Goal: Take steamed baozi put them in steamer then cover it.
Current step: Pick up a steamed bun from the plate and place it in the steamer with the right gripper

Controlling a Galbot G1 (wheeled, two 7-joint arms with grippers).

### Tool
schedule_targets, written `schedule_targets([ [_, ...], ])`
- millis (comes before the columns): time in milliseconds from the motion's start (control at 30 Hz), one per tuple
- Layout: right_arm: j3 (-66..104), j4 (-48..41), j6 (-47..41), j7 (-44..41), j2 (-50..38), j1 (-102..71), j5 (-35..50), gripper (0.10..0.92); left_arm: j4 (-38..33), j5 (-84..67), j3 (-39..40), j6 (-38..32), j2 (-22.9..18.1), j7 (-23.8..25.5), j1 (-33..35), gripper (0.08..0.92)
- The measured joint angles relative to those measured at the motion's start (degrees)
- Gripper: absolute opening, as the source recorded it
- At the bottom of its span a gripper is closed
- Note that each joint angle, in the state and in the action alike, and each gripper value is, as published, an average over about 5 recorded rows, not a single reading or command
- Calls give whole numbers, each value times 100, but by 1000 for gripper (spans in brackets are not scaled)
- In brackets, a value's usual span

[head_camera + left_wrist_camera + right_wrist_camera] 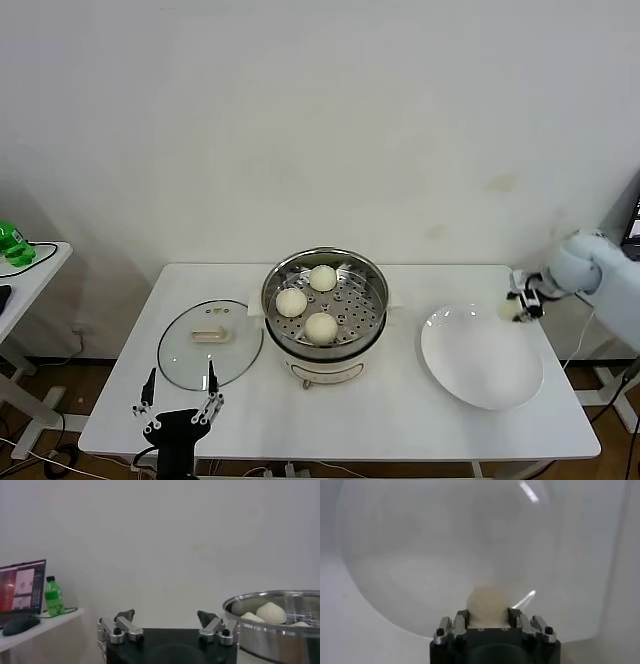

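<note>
White plate (482, 358) on white table (400, 410); green bottle (53, 597), laptop (21, 586) on side table.

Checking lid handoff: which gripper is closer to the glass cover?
Left. The left gripper hovers open just in front of the cover; the right gripper is across the table, beyond the steamer.

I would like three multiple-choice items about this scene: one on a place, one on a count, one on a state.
1. Where does the cover lie?
A. on the steamer
B. on the table, on the robot's left of the steamer
C. on the white plate

2. How many baozi are inside the steamer?
A. one
B. three
C. five

3. What is the right gripper doing?
A. standing open
B. shut on the cover
C. shut on a baozi

Answers: 1 B, the head view shows it flat beside the pot. 2 B, three buns sit on the tray. 3 C, the fingers clamp a bun over the white plate.
</note>
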Motion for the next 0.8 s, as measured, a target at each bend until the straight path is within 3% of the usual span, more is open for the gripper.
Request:
schedule_targets([
  [433, -1411, 1437, -786, 461, 471, 1926, 1550, 509, 192, 117, 83, 42, -70, -1, -186, 823],
  [800, -2251, 1849, -1592, 1123, 1444, 2817, 3251, 509, 267, 90, 28, 89, -48, -8, -365, 823],
])
